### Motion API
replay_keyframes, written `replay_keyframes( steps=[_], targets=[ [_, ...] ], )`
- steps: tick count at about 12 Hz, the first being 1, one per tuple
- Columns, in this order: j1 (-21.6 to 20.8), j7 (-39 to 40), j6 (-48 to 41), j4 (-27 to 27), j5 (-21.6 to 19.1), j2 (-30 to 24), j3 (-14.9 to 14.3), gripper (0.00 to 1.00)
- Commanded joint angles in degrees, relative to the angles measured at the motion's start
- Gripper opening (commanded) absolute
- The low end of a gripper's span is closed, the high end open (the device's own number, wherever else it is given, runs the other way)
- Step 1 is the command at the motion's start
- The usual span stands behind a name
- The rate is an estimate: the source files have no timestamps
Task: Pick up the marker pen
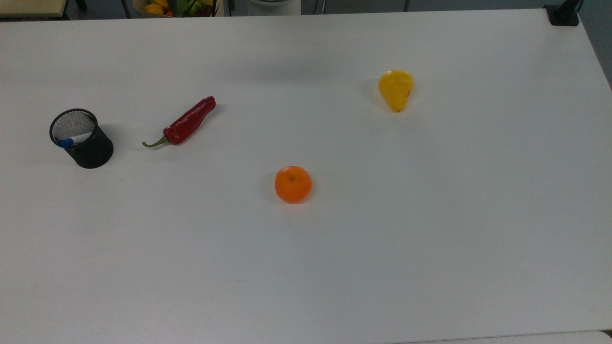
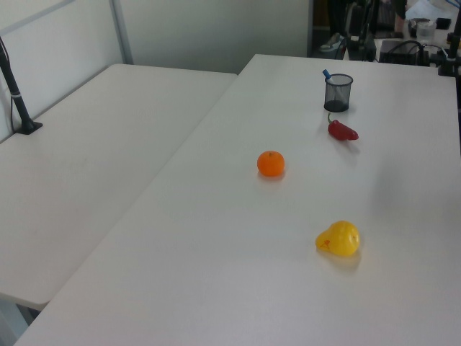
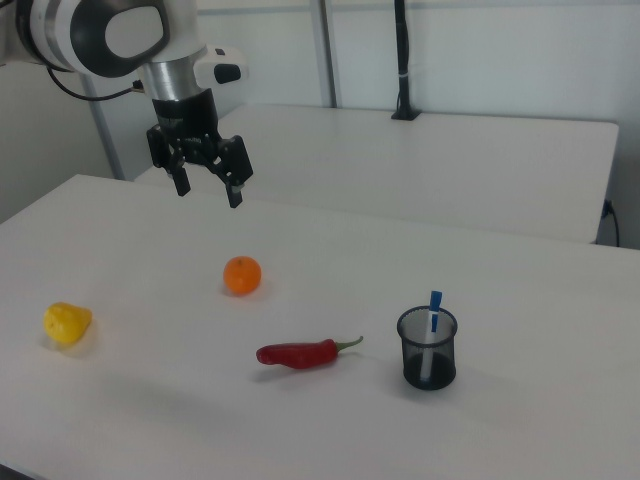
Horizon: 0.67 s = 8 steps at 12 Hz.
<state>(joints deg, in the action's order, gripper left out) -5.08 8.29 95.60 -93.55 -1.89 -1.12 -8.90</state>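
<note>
The marker pen (image 1: 71,140) stands tilted inside a black mesh cup (image 1: 91,148) at the top view's left, its blue cap resting on the rim. In the right view the marker pen (image 3: 435,306) pokes up out of the cup (image 3: 428,362). In the left view, the cup (image 2: 338,94) stands far back with the marker pen's blue tip (image 2: 325,73) above the rim. My gripper (image 3: 209,195) hangs open and empty high above the table in the right view, above and left of the orange, far from the cup.
A red chili (image 1: 184,123) lies right of the cup in the top view. An orange (image 1: 293,184) sits mid-table and a yellow pear (image 1: 396,89) further right. A second table (image 2: 94,144) adjoins in the left view.
</note>
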Motion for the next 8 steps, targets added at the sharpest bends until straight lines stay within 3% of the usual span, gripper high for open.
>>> replay_keyframes(
  steps=[1, 3, 8],
  targets=[
    [-1.5, 2.6, -1.1, -0.3, 0.3, -1.0, -1.3, 1.0],
    [-1.2, 4.6, -1.4, -0.3, 0.4, -1.1, -2.4, 1.0],
    [-1.3, 12.1, 2.1, -0.2, -0.4, 0.5, -12.8, 1.0]
  ],
)
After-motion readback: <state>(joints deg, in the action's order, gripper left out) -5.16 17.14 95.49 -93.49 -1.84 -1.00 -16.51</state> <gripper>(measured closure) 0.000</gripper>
